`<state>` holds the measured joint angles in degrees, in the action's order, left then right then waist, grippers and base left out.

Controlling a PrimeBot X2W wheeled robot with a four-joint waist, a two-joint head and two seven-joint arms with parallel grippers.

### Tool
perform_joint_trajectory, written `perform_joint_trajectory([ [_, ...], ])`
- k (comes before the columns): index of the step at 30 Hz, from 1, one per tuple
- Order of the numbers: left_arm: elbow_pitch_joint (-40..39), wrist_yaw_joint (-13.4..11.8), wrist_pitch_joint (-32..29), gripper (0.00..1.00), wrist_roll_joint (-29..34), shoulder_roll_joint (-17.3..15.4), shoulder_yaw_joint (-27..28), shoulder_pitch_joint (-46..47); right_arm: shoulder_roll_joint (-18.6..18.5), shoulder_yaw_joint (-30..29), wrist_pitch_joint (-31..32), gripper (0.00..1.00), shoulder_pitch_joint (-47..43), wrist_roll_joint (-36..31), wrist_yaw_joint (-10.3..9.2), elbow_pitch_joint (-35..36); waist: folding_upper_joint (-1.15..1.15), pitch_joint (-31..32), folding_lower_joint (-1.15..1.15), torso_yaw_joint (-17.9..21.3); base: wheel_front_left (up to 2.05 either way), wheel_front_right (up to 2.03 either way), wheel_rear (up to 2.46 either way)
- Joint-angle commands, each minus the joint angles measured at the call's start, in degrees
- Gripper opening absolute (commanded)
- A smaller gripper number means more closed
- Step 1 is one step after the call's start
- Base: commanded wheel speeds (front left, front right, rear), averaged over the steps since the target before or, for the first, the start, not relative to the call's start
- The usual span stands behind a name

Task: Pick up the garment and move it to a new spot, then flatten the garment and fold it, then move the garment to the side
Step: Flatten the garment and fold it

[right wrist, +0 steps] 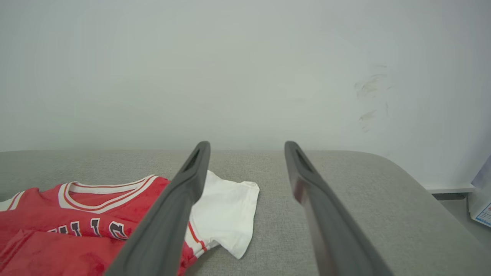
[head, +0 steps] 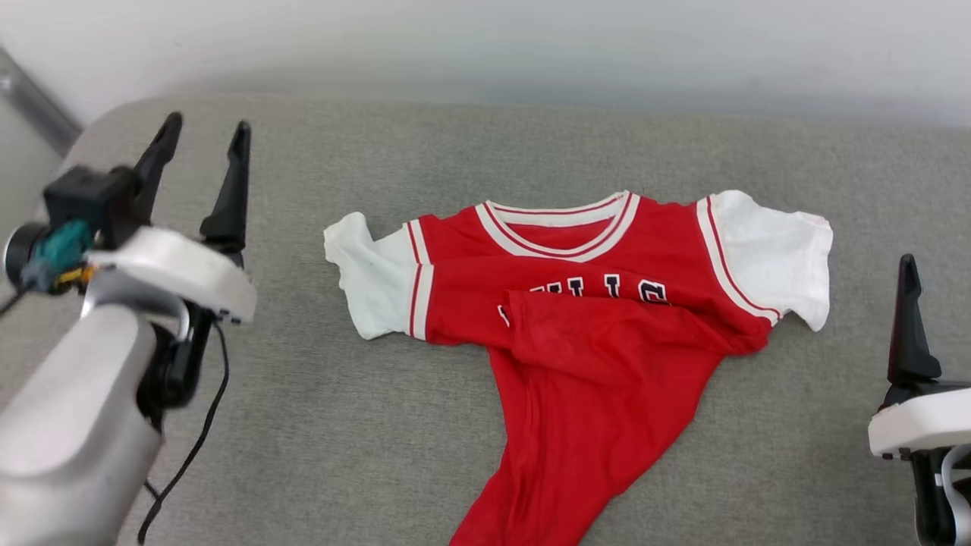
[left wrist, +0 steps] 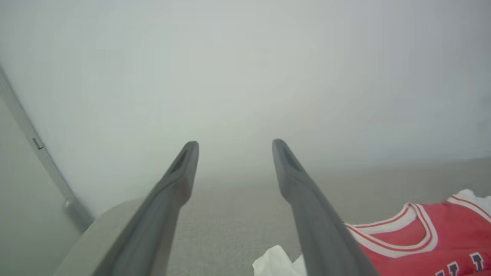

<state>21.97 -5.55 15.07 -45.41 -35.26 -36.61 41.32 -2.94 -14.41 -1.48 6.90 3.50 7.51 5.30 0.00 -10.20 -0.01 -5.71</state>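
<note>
The garment (head: 592,318) lies on the grey cushioned surface (head: 318,425), collar toward the wall and white sleeves spread to both sides. Its red lower part is folded up over the black lettering and twists toward the near edge. My left gripper (head: 206,133) is open and empty, raised to the left of the garment's left sleeve. In the left wrist view the left gripper (left wrist: 234,145) points at the wall, with the garment (left wrist: 422,245) at the lower right. My right gripper (right wrist: 247,147) is open and empty, to the right of the garment (right wrist: 76,230). One of its fingers (head: 908,318) shows in the head view.
A pale wall (head: 485,45) runs behind the surface. A black cable (head: 193,447) hangs from my left arm over the surface. A metal strip (head: 34,98) slants at the far left. A pale box (right wrist: 482,199) stands past the surface's right end.
</note>
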Motion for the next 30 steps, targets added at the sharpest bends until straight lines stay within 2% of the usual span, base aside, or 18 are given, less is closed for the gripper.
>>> perform_joint_trajectory([
  [1,-3.9,-1.8,0.1,1.00,2.6,0.7,4.0,-4.9,0.1,0.0,0.1,1.00,-1.1,0.3,-0.04,0.3,0.00,1.3,0.01,-0.9,0.00,0.00,0.00],
  [5,-15.5,-4.7,0.1,1.00,8.7,4.0,13.2,-15.9,0.1,0.6,1.0,1.00,-2.7,0.9,-0.04,0.4,0.00,2.5,0.01,-2.0,0.00,0.00,0.00],
  [8,-21.5,-5.7,0.1,1.00,13.7,6.6,16.6,-23.7,0.1,1.2,1.6,1.00,-3.7,1.5,-0.04,0.4,0.00,3.2,0.01,-2.7,0.00,0.00,0.00],
  [10,-23.7,-6.1,0.1,1.00,17.4,7.5,17.1,-28.0,0.1,1.3,2.0,1.00,-4.5,2.2,-0.04,0.3,0.00,3.6,0.01,-3.1,0.00,0.00,0.00],
  [15,-27.5,-6.9,0.1,1.00,21.9,11.1,18.4,-35.9,-0.2,2.2,3.5,1.00,-6.5,2.8,-0.04,0.7,0.00,3.6,0.01,-4.1,0.00,0.00,0.00],
  [19,-28.9,-5.1,0.1,1.00,23.8,13.1,18.9,-37.8,-2.4,2.9,7.6,1.00,-5.9,3.5,-0.04,1.5,0.00,2.9,0.01,-5.6,0.00,0.00,0.00],
  [23,-29.3,-3.4,0.1,1.00,25.1,14.0,20.1,-37.0,-8.7,8.4,19.0,1.00,-3.5,5.8,-0.04,2.6,0.00,1.6,0.01,-7.0,0.00,0.00,0.00],
  [28,-28.6,-1.6,0.1,1.00,26.6,15.4,20.9,-35.2,-17.7,15.6,40.8,1.00,0.9,11.2,-0.04,0.5,0.00,-0.5,0.01,-9.0,0.00,0.00,0.00],
  [30,-28.2,-1.0,0.1,1.00,27.2,16.1,21.0,-34.7,-20.1,17.7,48.1,1.00,2.8,13.3,-0.05,-0.9,0.00,-1.1,0.01,-9.8,0.00,0.00,0.00],
])
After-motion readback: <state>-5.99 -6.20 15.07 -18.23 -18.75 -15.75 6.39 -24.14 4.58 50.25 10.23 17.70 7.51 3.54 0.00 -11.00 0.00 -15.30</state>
